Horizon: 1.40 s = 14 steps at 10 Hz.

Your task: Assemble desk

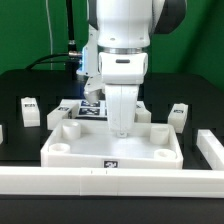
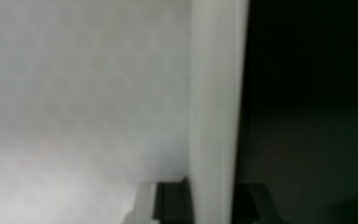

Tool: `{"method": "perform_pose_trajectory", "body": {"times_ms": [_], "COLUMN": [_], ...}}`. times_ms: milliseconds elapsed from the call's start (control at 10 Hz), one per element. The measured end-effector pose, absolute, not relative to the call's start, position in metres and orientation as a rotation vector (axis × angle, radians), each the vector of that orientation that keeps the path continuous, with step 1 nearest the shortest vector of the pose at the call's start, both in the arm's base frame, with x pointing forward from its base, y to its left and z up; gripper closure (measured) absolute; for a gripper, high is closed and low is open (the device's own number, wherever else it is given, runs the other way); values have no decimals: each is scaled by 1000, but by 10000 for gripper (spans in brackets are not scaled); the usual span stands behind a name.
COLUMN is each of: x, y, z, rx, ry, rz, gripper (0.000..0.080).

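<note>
— Where's the desk slab (image 1: pixel 80 160) just now?

— Flat in the middle of the black table (image 1: pixel 20 150), hollow side up. You can see the round sockets in its corners and a small tag on its front wall.

— And the gripper (image 1: pixel 120 128)?

— It hangs straight down from the arm at the slab's far edge, about midway along. The jaws are pinched tight together. In the wrist view a pale upright band, the raised rim (image 2: pixel 215 100), runs down between the dark fingers (image 2: pixel 169 203). There's white slab on one side of it and dark table on the other. So it has the slab by that rim.

— Is the slab off the table?

— I can't tell from here. It looks level.

— The legs?

— Loose on the table, apart from the slab. The left leg (image 1: pixel 30 110) sits well off on the exterior view's left. The right leg (image 1: pixel 178 115) is on that view's right, near the slab's far corner. A third white piece (image 1: pixel 57 118) stands just behind the far corner on the left. It's too small for me to call.

— What's around all that?

— The marker board (image 1: pixel 90 108) lies behind the slab, partly hidden by the arm. A long white rail (image 1: pixel 110 182) runs across the front, close to the slab's front wall.
</note>
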State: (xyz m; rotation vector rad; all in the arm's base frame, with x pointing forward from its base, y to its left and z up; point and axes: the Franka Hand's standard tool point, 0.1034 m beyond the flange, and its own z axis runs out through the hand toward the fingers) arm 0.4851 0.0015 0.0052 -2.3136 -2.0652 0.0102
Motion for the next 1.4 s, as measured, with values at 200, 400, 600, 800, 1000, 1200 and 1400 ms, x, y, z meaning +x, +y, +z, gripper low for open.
{"method": "perform_pose_trajectory", "body": {"times_ms": [200, 400, 600, 800, 1000, 1200, 1400], "x": [492, 506, 514, 515, 515, 514, 515], "y": [2, 15, 34, 41, 43, 43, 42], "z": [6, 6, 5, 6, 6, 6, 6], "rx": [-2262, -2235, -2194, -2182, -2205, -2208, -2210], "ry": [-2130, -2154, -2163, -2162, -2138, -2134, -2134], "rz": [0, -3, 22, 31, 31, 32, 31], "gripper": [744, 744, 742, 742, 742, 645, 451]}}
